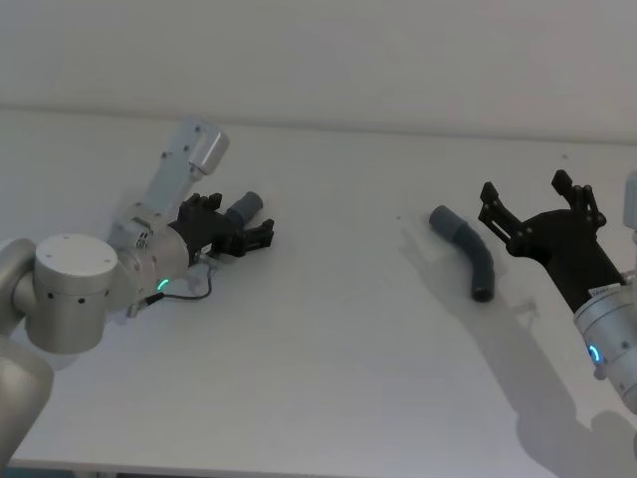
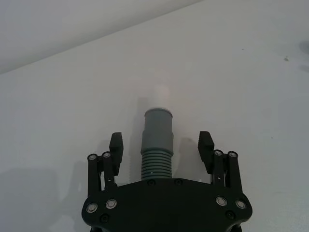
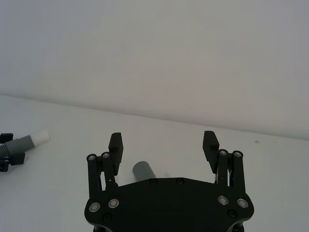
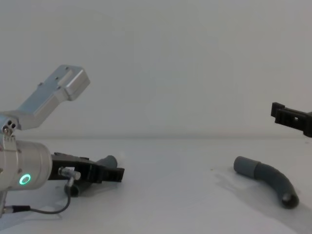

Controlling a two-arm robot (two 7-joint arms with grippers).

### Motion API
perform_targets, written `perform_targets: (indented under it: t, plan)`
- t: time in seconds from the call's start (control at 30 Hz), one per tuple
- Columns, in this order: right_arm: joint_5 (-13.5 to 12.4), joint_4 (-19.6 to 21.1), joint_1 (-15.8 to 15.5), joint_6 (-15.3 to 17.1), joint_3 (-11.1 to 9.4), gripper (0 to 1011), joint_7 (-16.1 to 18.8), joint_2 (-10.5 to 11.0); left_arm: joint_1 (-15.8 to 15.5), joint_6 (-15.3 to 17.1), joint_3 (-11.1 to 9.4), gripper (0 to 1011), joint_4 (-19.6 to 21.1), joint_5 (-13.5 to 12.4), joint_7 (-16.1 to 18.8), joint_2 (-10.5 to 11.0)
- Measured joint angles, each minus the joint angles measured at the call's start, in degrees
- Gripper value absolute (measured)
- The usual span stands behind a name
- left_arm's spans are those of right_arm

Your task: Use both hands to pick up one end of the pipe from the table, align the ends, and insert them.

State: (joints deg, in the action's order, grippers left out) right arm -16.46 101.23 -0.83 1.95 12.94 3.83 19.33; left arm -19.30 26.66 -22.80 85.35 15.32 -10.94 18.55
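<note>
The left pincer point(image 2: 161, 145) is spread, one finger on each side of the spigot hose piece point(image 2: 156, 164) and neither touching it. The piece's long axis runs straight out between the fingers. Its grey cuff point(image 2: 158, 125) and white spigot tip point(image 2: 160, 94) project past the fingertips. In the head view this assembly sits at 9 o'clock on the worktop point(image 1: 328, 378), cuff aimed toward 1 o'clock.

The socket hose piece point(image 1: 470, 254) lies flat on the worktop at 3 o'clock. Its curved long axis runs from the smooth cuff point(image 1: 443, 217) at 11 o'clock to the dark open end point(image 1: 485, 294) at 5 o'clock. The right pincer point(image 1: 532, 194) is spread and hovers clear of the surface. The piece lies at roughly 8 o'clock from the right pincer, near but apart.

Judgement: the left pincer is the nearer to a grasp and needs only to close on the corrugated section. The right pincer must descend and shift toward 8 o'clock, finger line set across the 11-to-5 axis, before closing behind the cuff.
</note>
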Motion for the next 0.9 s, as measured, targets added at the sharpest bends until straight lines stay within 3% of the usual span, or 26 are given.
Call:
perform_targets:
  t: [0.37, 0.57, 0.63, 0.7, 0.9]
  plan:
    - [0.0, 0.0, 0.0, 0.0, 0.0, 1004, 0.0, 0.0, 0.4, 0.0, 0.3, 701, 0.5, -0.5, -0.1, 0.1]
    - [0.0, 0.0, 0.0, 0.0, 0.0, 1004, 0.0, 0.0, 0.5, 0.0, 0.4, 484, 0.6, -0.6, -0.1, 0.1]
    - [0.0, 0.0, 0.0, 0.0, 0.0, 1004, 0.0, 0.0, 0.5, 0.0, 0.4, 471, 0.6, -0.6, -0.1, 0.1]
    - [0.0, 0.0, 0.0, 0.0, 0.0, 1004, 0.0, 0.0, 0.5, 0.1, 0.4, 375, 0.7, -0.7, -0.1, 0.1]
    - [0.0, 0.0, 0.0, 0.0, 0.0, 1004, 0.0, 0.0, 0.5, 0.1, 0.4, 355, 0.7, -0.7, -0.1, 0.2]
